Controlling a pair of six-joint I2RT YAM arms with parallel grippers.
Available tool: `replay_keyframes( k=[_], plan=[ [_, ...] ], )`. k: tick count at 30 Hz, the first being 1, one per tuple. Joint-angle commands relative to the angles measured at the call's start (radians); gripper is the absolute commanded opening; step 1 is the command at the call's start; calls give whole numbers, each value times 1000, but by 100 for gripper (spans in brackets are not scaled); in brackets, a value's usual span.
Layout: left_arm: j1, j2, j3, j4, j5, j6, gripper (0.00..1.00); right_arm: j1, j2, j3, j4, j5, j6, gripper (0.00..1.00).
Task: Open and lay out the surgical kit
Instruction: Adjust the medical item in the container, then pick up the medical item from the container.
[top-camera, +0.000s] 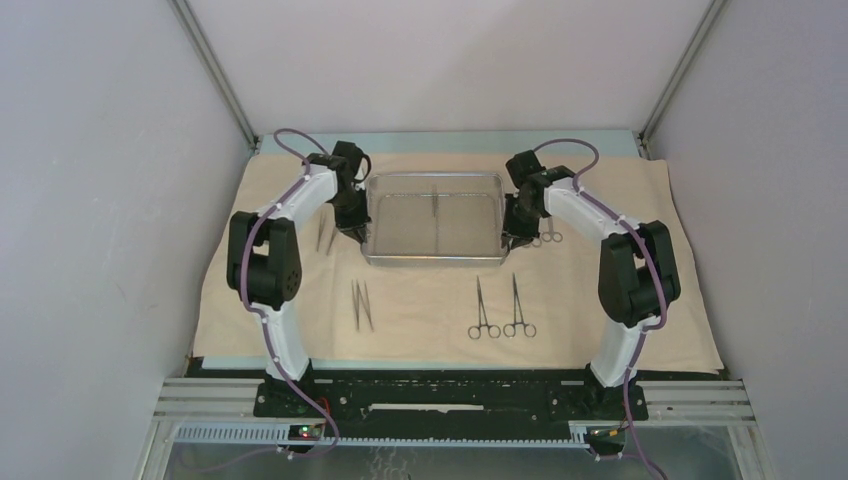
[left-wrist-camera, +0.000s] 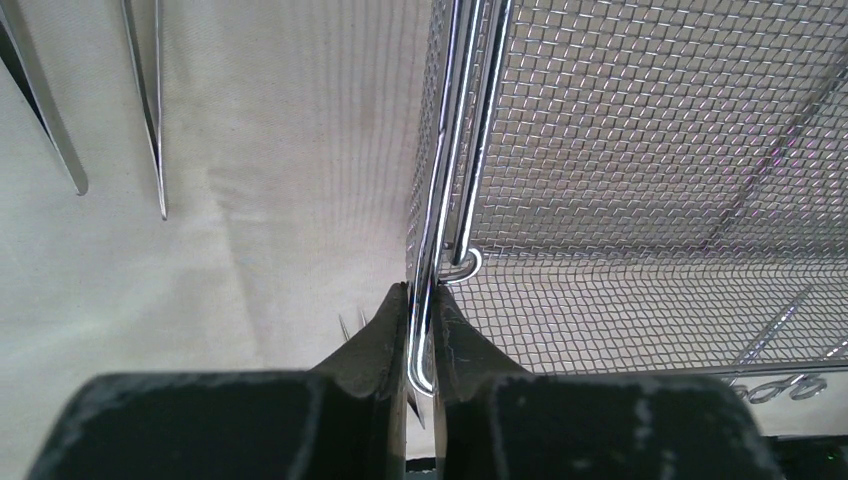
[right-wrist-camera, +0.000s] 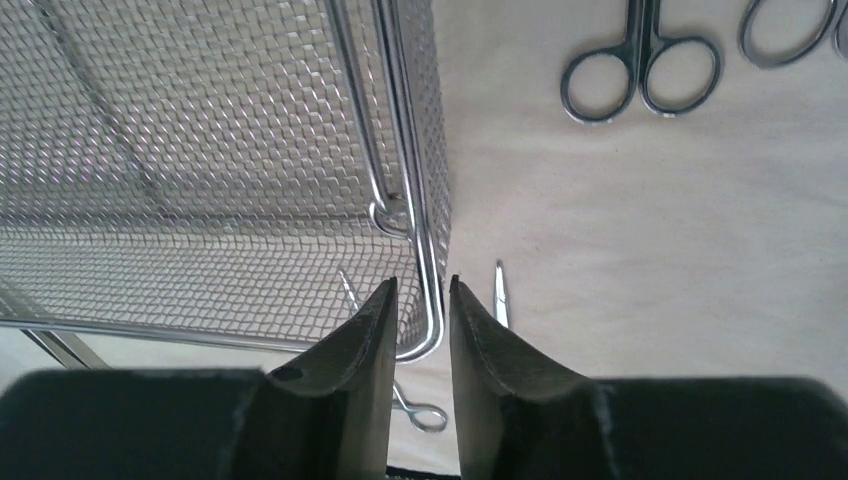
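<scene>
The steel mesh tray (top-camera: 372, 218) stands on the spread beige cloth (top-camera: 600, 300) at the back middle, with one slim instrument (top-camera: 435, 200) inside it. My left gripper (top-camera: 352, 232) is at the tray's near left corner. In the left wrist view it (left-wrist-camera: 420, 290) is shut on the tray's rim wire (left-wrist-camera: 455, 120). My right gripper (top-camera: 515, 240) is at the near right corner. In the right wrist view it (right-wrist-camera: 420, 282) straddles the rim (right-wrist-camera: 410, 150) with a gap showing, so it is open.
Tweezers (top-camera: 325, 235) lie left of the tray and show in the left wrist view (left-wrist-camera: 150, 110). More tweezers (top-camera: 361, 305) and two forceps (top-camera: 483, 310) (top-camera: 518, 308) lie on the near cloth. Scissors (top-camera: 548, 235) lie right of the tray, also in the right wrist view (right-wrist-camera: 640, 70).
</scene>
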Motion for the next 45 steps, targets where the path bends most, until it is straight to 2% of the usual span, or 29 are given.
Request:
replay_keyframes(
  k=[1, 5, 8, 15, 18, 24, 33, 37, 41, 45],
  plan=[
    [-4, -6, -22, 74, -36, -6, 2, 23, -49, 18, 79, 49, 20, 38],
    [-4, 2, -22, 70, -34, -1, 7, 28, -60, 40, 57, 81, 18, 50],
    [-4, -8, -24, 70, -37, 6, 15, 35, -76, 62, 31, 132, 16, 54],
    [-4, -46, 2, 61, -37, 16, 37, 92, -96, 156, -27, 244, -2, 59],
    [-4, -65, 9, 63, -43, 18, 47, 118, -73, 204, -18, 273, -17, 59],
    [-4, -113, -9, 90, -39, 15, 55, 169, 77, 391, -18, 305, -34, 57],
    [-4, -292, -176, 258, -20, -44, 71, 192, 347, 671, -30, 261, -32, 52],
    [-4, -363, -256, 315, -29, -62, 75, 194, 429, 757, -30, 245, -29, 50],
    [-5, -402, -297, 335, -11, -77, 75, 197, 504, 815, -18, 226, -23, 42],
    [-5, -421, -325, 349, 3, -82, 75, 206, 562, 848, 14, 225, -18, 41]
  ],
)
